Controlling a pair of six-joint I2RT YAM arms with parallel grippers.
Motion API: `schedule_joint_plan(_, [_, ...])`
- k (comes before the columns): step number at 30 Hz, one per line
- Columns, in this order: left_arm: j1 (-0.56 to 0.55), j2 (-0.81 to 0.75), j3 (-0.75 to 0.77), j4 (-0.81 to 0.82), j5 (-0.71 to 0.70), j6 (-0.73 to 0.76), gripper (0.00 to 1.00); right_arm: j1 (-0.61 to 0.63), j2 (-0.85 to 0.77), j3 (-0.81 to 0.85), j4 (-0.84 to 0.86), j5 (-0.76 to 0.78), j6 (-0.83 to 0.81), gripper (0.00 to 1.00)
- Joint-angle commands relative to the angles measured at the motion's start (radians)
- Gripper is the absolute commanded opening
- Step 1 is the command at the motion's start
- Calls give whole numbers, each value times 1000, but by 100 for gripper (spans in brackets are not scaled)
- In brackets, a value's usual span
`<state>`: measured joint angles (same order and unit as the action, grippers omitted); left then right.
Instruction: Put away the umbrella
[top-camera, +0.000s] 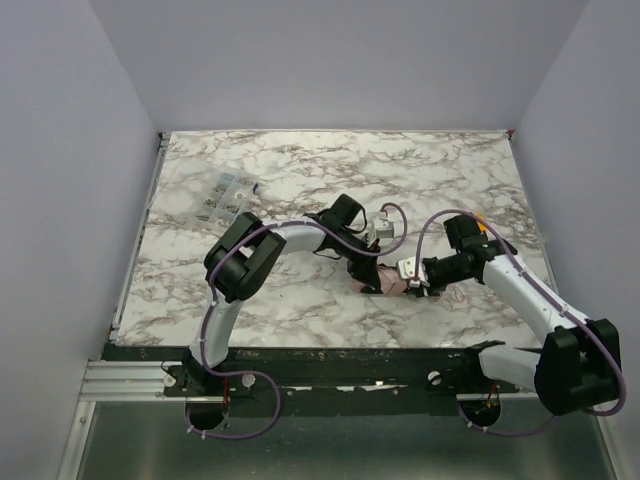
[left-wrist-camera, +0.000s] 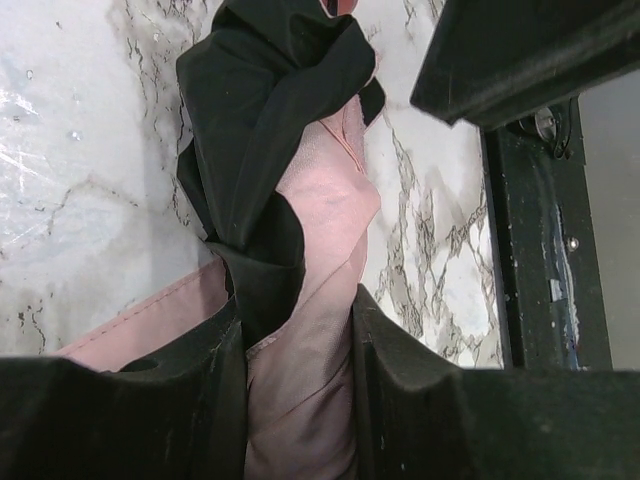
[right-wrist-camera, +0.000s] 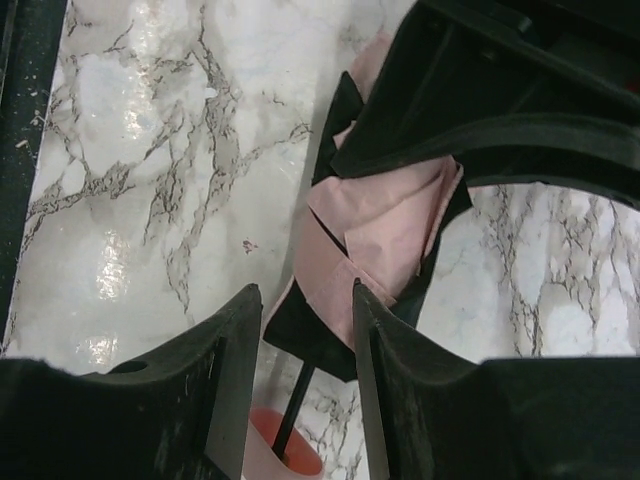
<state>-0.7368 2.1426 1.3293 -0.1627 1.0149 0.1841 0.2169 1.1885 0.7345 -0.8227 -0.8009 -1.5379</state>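
Umbrella (top-camera: 386, 284) held on the marble bench (top-camera: 300, 160), with one claw at either end.

Pale pink folds and black cloth of the compact umbrella are seen bunched on the bench, just toward 6 o'clock from its centre. The left claw (top-camera: 368, 270) is set at the bundle's 10 o'clock side and is clamped narrowly on the pink fabric (left-wrist-camera: 320, 230), which fills the gap between its fingers (left-wrist-camera: 215, 400). The right claw (top-camera: 402, 285) is placed at the 3 o'clock end, with its fingers (right-wrist-camera: 225, 370) standing partly apart; the thin dark shaft (right-wrist-camera: 295, 405) is seen in the gap between them, touched by neither. A clear blister packet (top-camera: 225, 195) is left lying at 10 o'clock, well apart from the umbrella.
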Motion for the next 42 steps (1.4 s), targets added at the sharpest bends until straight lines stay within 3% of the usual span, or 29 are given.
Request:
schedule_joint_plan(1, [-10, 171, -58, -262, -209, 89, 0, 47, 3, -53, 65, 56, 6, 42])
schedule_joint_plan(9, [-9, 198, -25, -298, -200, 97, 0, 95, 29, -99, 254, 167, 69, 50])
schedule_joint_plan(13, [-9, 214, -8, -316, -193, 103, 0, 110, 30, -122, 296, 185, 44, 59])
schedule_joint_plan(18, [-3, 241, 30, -358, -173, 118, 0, 191, 33, -195, 348, 278, 20, 61])
schedule_joint_plan(22, [0, 258, 49, -381, -167, 123, 0, 210, 44, -186, 321, 285, 19, 53])
schedule_joint_plan(32, [1, 264, 57, -389, -170, 120, 0, 274, 19, -101, 166, 244, 47, 18])
schedule_joint_plan(37, [2, 266, 57, -391, -173, 121, 0, 292, 58, -81, 162, 269, 75, 11])
schedule_joint_plan(42, [2, 267, 57, -392, -174, 123, 0, 302, 38, -48, 170, 187, 138, 2])
